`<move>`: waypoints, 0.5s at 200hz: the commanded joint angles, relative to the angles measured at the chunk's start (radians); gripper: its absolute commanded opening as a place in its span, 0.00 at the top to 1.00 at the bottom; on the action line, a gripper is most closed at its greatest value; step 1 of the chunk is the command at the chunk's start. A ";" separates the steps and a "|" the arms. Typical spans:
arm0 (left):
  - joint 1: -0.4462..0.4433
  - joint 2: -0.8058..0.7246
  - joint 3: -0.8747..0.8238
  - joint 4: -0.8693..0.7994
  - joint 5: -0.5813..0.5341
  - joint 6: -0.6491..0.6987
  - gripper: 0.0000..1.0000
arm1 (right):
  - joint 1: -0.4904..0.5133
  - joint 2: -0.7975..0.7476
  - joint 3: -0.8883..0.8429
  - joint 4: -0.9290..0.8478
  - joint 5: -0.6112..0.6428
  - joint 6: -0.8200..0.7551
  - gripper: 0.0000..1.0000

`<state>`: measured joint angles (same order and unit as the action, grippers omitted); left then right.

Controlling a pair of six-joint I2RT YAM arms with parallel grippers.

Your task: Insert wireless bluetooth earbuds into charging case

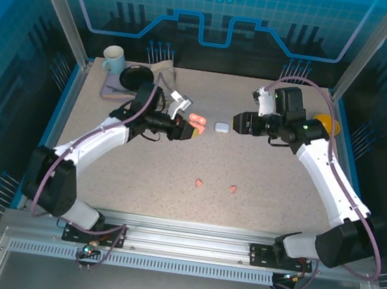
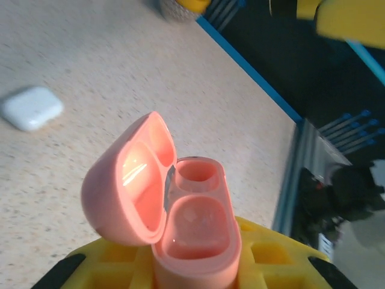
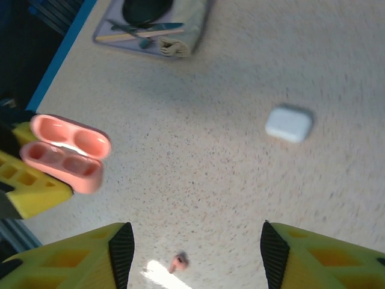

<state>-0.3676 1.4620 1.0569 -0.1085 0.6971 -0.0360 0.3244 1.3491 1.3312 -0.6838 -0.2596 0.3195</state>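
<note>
The left gripper [image 1: 188,131] clamps the salmon-pink plastic charging case [image 2: 192,235], lid open, by its base. The right gripper [image 3: 192,247] is open. A tiny salmon-pink earbud [image 3: 178,261] lies on the speckled table [image 1: 266,190]. Expect it to be light, rigid and slippery: pinch across its widest part.

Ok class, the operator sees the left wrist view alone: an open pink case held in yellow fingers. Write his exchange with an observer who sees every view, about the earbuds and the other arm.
Operator: Where are the earbuds?
Observer: Two pink earbuds lie apart on the table, nearer the arm bases than the pink case.
Operator: Is the right gripper free?
Observer: Yes, the right gripper is open and empty.
</note>
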 commanded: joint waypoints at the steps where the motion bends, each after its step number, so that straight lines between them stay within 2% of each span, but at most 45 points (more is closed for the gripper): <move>1: -0.027 -0.095 -0.168 0.430 -0.209 -0.064 1.00 | 0.038 -0.046 -0.094 0.043 0.092 0.245 0.39; 17: -0.054 -0.146 -0.305 0.649 -0.319 -0.036 1.00 | 0.089 -0.068 -0.140 0.025 0.201 0.334 0.39; 30: -0.065 -0.170 -0.375 0.759 -0.342 -0.013 1.00 | 0.126 -0.077 -0.174 0.022 0.252 0.375 0.39; 76: -0.122 -0.229 -0.540 0.989 -0.381 0.047 1.00 | 0.252 -0.055 -0.226 -0.067 0.422 0.528 0.40; 100: -0.155 -0.283 -0.611 1.075 -0.423 0.069 1.00 | 0.298 -0.036 -0.260 -0.088 0.464 0.623 0.39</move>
<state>-0.4923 1.2465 0.5014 0.7525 0.3382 -0.0193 0.5808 1.2968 1.1069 -0.7147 0.0990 0.7986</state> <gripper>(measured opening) 0.231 0.606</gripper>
